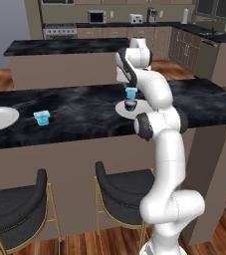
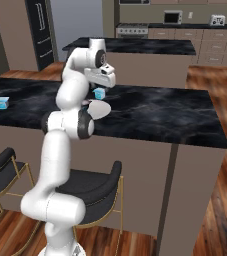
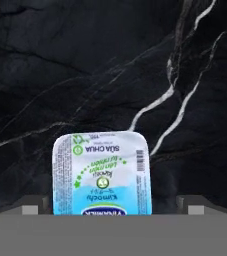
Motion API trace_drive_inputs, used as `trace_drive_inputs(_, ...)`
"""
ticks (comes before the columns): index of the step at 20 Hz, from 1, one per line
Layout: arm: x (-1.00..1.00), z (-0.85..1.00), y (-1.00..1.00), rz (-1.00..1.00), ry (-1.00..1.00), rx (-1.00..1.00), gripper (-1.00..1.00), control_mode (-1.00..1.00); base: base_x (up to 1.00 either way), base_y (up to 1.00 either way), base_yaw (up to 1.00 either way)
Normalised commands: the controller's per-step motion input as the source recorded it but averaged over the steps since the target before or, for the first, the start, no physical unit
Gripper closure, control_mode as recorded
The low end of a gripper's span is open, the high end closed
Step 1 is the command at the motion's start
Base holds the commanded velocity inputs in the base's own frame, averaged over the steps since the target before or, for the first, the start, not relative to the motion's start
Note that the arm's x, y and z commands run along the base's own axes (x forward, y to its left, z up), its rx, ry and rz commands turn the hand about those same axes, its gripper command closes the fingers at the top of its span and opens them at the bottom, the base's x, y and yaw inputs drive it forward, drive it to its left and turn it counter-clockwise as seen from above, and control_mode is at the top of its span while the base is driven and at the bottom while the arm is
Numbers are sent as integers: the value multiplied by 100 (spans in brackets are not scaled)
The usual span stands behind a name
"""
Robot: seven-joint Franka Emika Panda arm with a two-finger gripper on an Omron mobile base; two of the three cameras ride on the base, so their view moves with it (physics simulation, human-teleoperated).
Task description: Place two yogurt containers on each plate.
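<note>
A light blue yogurt cup (image 3: 101,172) stands upright on the black marble counter (image 3: 110,65), lid up, roughly square with no clear long axis; its print reads upside down in the hand view. It sits between the finger tips (image 3: 30,209) of the tool (image 3: 110,210), directly beneath it. The tool is spread wide, holding nothing, fingers clear of the cup's sides. Just beside it, toward the counter's near edge, a dark cup (image 1: 130,104) rests on a white plate (image 1: 143,108)

A light blue yogurt cup (image 3: 101,174) with a printed white foil top sits on the black, white-veined marble worktop (image 3: 110,65), seen from above. The claw (image 3: 112,209) straddles it, fingertips (image 3: 30,209) wide apart either side.
</note>
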Motion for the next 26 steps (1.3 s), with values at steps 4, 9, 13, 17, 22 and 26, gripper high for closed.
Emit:
trace_drive_inputs(4,15,-15,0,0,1,0,-100,-100,0,0,0)
trace_drive_inputs(9,5,-21,0,0,0,-1,-100,-100,0,0,0)
trace_drive_inputs(13,0,-26,-7,0,0,-1,-100,-100,0,0,0)
trace_drive_inputs(17,0,-29,-5,0,1,-2,-100,-100,0,0,0)
trace_drive_inputs(22,0,-3,0,0,1,0,-100,-100,0,0,0)
trace_drive_inputs(26,0,-3,3,0,0,0,-100,-100,0,0,0)
